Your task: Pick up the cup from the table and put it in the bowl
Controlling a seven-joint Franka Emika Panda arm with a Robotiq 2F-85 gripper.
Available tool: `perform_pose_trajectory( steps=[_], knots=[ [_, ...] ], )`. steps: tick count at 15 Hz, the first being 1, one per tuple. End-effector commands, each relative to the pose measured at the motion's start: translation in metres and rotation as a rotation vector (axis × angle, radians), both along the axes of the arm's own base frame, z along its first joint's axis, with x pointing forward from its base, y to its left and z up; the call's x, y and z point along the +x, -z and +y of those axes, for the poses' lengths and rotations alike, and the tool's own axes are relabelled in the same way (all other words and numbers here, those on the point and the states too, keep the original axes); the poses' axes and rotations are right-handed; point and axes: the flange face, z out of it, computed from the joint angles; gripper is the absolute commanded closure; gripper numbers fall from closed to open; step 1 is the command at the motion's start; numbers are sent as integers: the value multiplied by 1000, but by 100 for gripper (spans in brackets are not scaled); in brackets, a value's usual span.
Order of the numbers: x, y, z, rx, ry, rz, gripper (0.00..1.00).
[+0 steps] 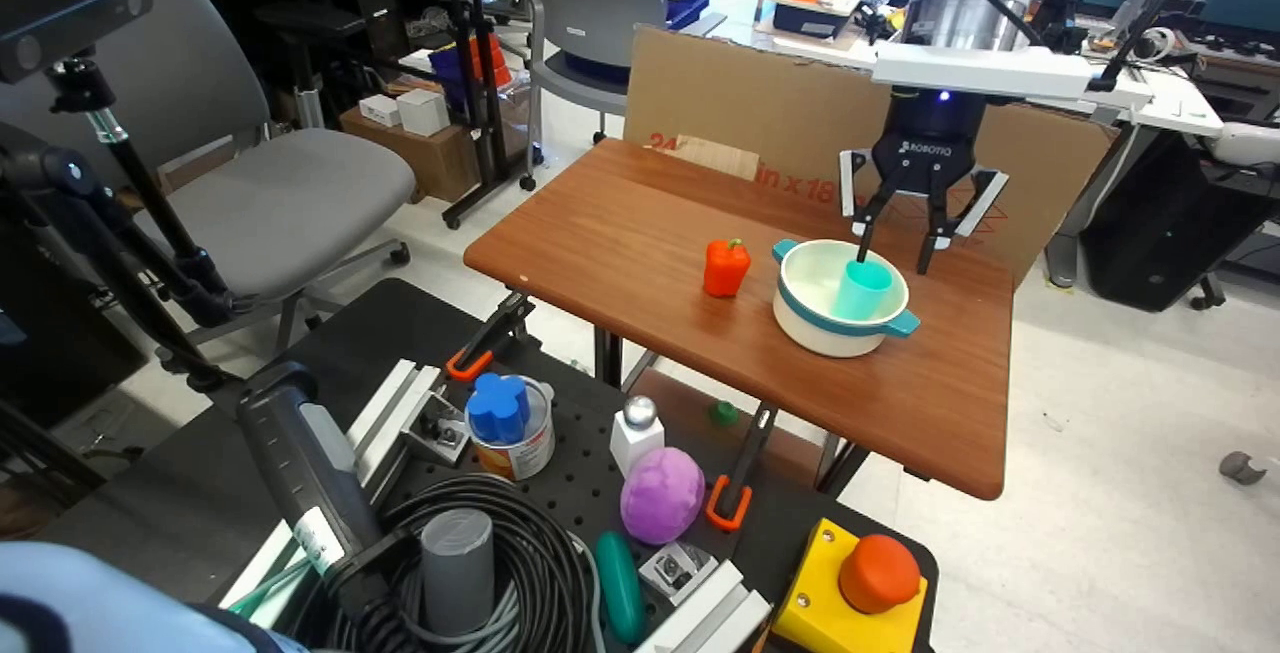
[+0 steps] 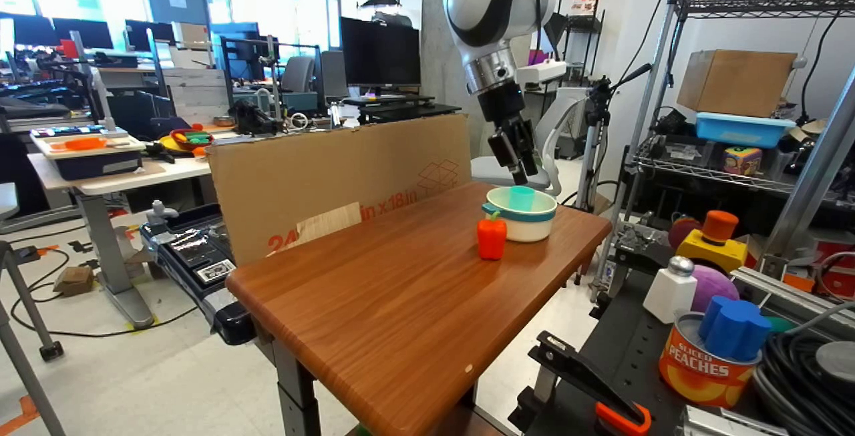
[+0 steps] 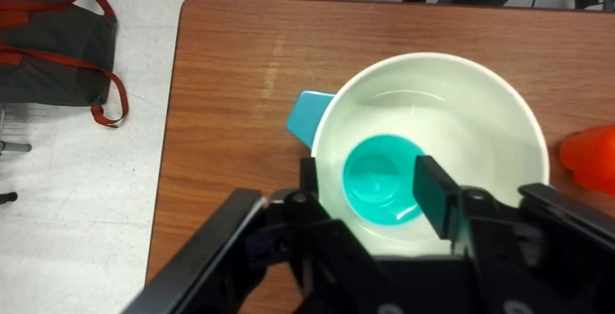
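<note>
The teal cup (image 1: 860,295) stands inside the white bowl (image 1: 822,333), which has a teal band and handles. Both exterior views show it there; cup (image 2: 522,198) and bowl (image 2: 532,229). In the wrist view the cup (image 3: 377,177) is upright near one side of the bowl (image 3: 461,107), its open top facing the camera. My gripper (image 1: 893,261) is open and empty, with its fingertips above the cup and bowl. In the wrist view the gripper fingers (image 3: 369,179) are apart on both sides of the cup, the right finger covering part of its rim.
A red-orange pepper (image 1: 726,268) stands on the wooden table (image 1: 600,243) beside the bowl. A cardboard panel (image 2: 347,169) stands along one table edge. A black cart (image 1: 560,543) with a can, shaker, purple ball and clamps adjoins the table.
</note>
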Motion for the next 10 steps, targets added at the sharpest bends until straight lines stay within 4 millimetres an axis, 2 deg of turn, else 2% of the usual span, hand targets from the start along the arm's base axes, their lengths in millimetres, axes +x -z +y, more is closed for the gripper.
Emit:
perform_pose_trajectory(
  steps=[1,3,5,6,7,8,9,10],
  knots=[
    [-20,-50,-1,37,-32,-15,14],
    [-26,-85,-1,75,-34,-96,1],
    [-24,-127,-4,145,96,-129,0],
    [-22,-147,-11,153,157,-134,0],
    [-16,-113,-4,109,79,-113,0],
    [-18,-130,-7,112,91,-130,0],
    [-19,-134,-8,110,91,-135,0],
    [-19,-130,-7,111,89,-129,0]
  ],
)
